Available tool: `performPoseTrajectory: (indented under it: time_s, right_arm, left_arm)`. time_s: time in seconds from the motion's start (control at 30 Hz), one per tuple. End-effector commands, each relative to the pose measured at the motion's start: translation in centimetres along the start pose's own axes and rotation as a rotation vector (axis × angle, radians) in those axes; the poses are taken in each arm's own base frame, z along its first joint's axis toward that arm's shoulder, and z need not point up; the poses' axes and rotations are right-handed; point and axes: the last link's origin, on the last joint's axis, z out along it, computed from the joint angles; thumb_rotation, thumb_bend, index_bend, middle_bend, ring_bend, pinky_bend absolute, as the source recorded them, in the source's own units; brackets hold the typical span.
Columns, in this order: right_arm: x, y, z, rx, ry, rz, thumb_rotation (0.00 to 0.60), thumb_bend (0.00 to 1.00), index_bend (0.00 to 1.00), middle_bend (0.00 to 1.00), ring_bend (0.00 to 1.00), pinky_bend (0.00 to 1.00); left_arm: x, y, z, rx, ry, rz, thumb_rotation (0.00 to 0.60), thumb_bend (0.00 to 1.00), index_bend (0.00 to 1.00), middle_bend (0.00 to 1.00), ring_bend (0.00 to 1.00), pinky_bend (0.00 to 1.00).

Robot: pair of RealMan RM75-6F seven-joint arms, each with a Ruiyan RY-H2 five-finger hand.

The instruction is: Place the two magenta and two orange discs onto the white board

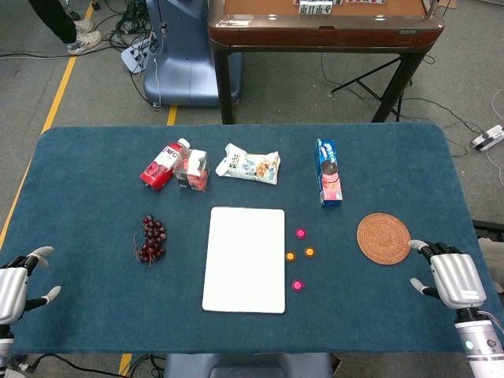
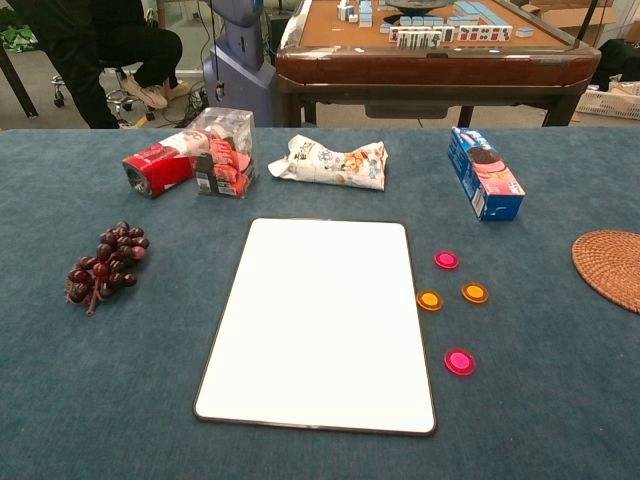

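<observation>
While all four discs lie on the counter (image 1: 94, 307) just right of the bare white board (image 1: 244, 259), nothing has begun: the right robot hand (image 1: 452, 276) (nearest, fingers spread, empty) should probably reach for the near magenta disc (image 1: 297, 286); the left robot hand (image 1: 17, 285) idles open.

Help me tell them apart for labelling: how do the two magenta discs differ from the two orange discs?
Colour: the far magenta disc and the near magenta disc are pink-red; the two orange discs are amber. Spacing: the orange discs lie side by side, while the magenta discs lie apart, one beyond them and one nearer the robot. All four are small, round, lie flat on the blue cloth, right of the white board, not on it.
</observation>
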Motion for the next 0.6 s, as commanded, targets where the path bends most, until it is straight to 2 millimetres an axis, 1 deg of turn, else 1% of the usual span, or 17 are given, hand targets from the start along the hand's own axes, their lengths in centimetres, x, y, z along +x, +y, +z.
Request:
performPoseTrajectory:
  time_s: [0.03,0.13,0.2,0.3,0.33,0.37,0.4,0.43,0.47,0.53,0.6]
  right_arm:
    - [0.0,-0.1,0.0,0.007,-0.003,-0.002,0.6,0.01,0.3,0.41,0.42,0.45]
    - [-0.1,-0.4,0.0,0.019,-0.002,0.0,0.6,0.01,0.3,0.41,0.42,0.46]
    - [-0.3,-0.5,0.1,0.031,-0.013,0.006,0.6,0.02,0.3,0.41,0.42,0.49]
    - [-0.4,-1.0,0.2,0.06,-0.019,0.016,0.6,0.02,0.31,0.42,0.43,0.6]
    - [-0.4,-1.3,0.3,0.073,-0.012,0.014,0.6,0.02,0.31,0.43,0.44,0.65]
    - [-0.5,-1.6,0.3,0.086,-0.004,0.012,0.6,0.02,0.32,0.47,0.49,0.73]
    - [-0.6,-2.0,0.4,0.105,0.001,0.006,0.6,0.02,0.33,0.5,0.54,0.78]
    - [-0.7,-2.4,0.5,0.121,-0.001,-0.002,0.6,0.02,0.34,0.59,0.63,0.86]
    - [-0.8,-2.8,0.6,0.139,-0.007,-0.012,0.6,0.02,0.35,0.66,0.71,0.91]
    - [-0.8,-4.0,1.0,0.181,-0.011,-0.045,0.6,0.02,0.36,0.8,0.84,0.97]
    - [-0.8,-5.2,1.4,0.218,-0.007,-0.07,0.6,0.02,0.37,0.91,0.95,1.0]
  left_arm:
    - [0.1,0.1,-0.1,-0.003,0.006,0.002,0.6,0.03,0.33,0.47,0.41,0.53]
    - [0.2,0.1,-0.1,0.001,0.012,-0.001,0.6,0.03,0.33,0.47,0.41,0.53]
    - [0.1,0.0,-0.1,0.006,0.006,-0.003,0.6,0.03,0.33,0.47,0.41,0.53]
    - [0.0,0.0,0.0,0.008,0.0,-0.004,0.6,0.03,0.33,0.47,0.41,0.53]
    - [0.0,-0.1,0.0,0.009,-0.001,-0.004,0.6,0.03,0.33,0.47,0.41,0.54]
    - [0.1,-0.1,0.0,0.009,-0.001,-0.003,0.6,0.03,0.33,0.47,0.41,0.54]
    - [0.1,-0.1,0.0,0.01,0.002,-0.004,0.6,0.03,0.33,0.47,0.41,0.54]
    - [0.2,-0.2,0.1,0.01,0.007,-0.005,0.6,0.03,0.34,0.47,0.41,0.54]
    - [0.3,-0.2,0.1,0.009,0.012,-0.005,0.6,0.03,0.34,0.47,0.41,0.54]
    - [0.5,-0.3,0.0,0.013,0.018,-0.014,0.6,0.03,0.34,0.47,0.41,0.54]
    - [0.7,-0.4,0.1,0.018,0.026,-0.024,0.6,0.03,0.34,0.47,0.41,0.54]
